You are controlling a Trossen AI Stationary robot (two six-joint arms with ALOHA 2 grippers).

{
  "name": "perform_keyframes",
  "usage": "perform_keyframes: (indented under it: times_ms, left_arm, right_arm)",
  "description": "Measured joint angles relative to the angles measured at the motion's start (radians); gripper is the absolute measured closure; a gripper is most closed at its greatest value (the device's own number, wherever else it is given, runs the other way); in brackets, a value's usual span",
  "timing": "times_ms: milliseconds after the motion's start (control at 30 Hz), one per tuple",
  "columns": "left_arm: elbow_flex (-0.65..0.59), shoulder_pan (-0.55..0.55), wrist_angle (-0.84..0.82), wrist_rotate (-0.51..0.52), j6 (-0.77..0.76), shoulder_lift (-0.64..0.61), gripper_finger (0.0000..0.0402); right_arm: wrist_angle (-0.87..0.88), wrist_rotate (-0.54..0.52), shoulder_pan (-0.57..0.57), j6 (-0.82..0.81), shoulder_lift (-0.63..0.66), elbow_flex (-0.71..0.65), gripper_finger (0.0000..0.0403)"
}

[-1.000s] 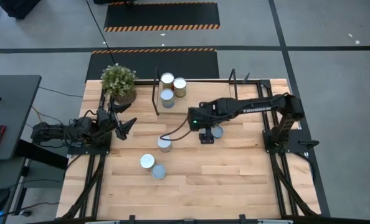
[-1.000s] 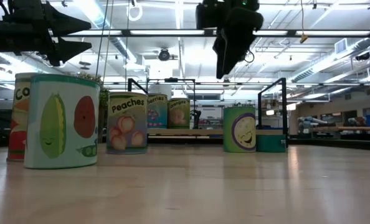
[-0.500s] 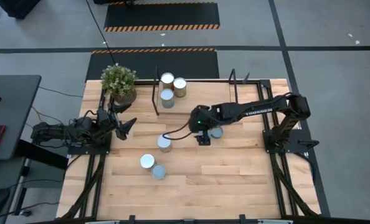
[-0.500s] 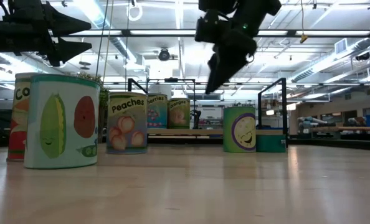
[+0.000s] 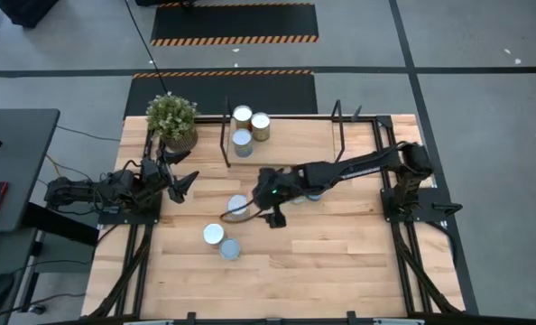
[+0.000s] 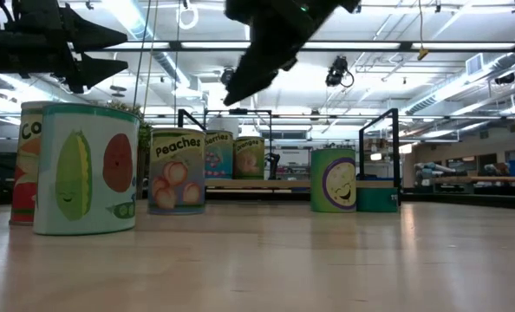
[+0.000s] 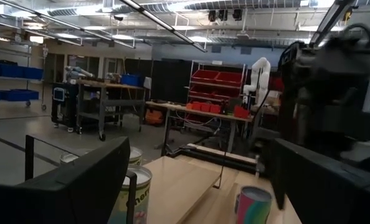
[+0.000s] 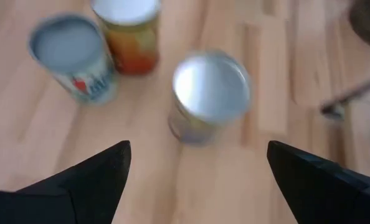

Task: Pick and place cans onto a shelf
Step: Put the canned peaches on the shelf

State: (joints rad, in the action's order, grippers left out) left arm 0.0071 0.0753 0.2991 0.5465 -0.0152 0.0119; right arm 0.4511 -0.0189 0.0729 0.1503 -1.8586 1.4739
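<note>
Three cans [image 5: 242, 116] stand on the shelf [image 5: 286, 135] at the table's far side, between its black frames. One can [image 5: 237, 205] stands mid-table, two more [image 5: 213, 235] nearer the front, and two are partly hidden under my right arm. My right gripper [image 5: 273, 217] is open and empty above the table, just right of the mid-table can, which shows silver-topped between its fingers in the right wrist view [image 8: 211, 84]. My left gripper [image 5: 182, 179] is open and empty at the table's left side.
A potted green plant [image 5: 172, 119] stands at the far left corner, beside the shelf's left frame [image 5: 226, 135]. The bare wooden tabletop [image 5: 340, 244] stretches across the front right. In the low view the two front cans [image 6: 84, 169] stand close to the camera.
My right gripper has gone toward the table's left edge and a little toward the near edge, from above the cans under the arm to beside the mid-table can, and has tipped to a slant. It stays open. No can has moved.
</note>
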Motion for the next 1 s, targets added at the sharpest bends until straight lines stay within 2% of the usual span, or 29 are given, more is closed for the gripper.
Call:
perform_keyframes:
  times_ms: [267,467,833,1000]
  left_arm:
    - [0.000,0.000,0.001,0.002,0.001,0.014,0.0010]
    - [0.000,0.000,-0.002,0.003,0.001,0.014,0.0010]
    - [0.000,0.000,-0.004,0.003,0.001,0.014,0.0010]
    - [0.000,0.000,-0.005,0.003,0.001,0.014,0.0010]
  right_arm:
    - [0.138,0.012,0.012,0.106,-0.164,0.257,0.0015]
    - [0.212,0.037,-0.009,0.197,-0.253,0.385,0.0004]
    - [0.230,0.039,-0.020,0.219,-0.304,0.440,0.0003]
    - [0.369,-0.007,-0.051,0.208,-0.304,0.440,0.0003]
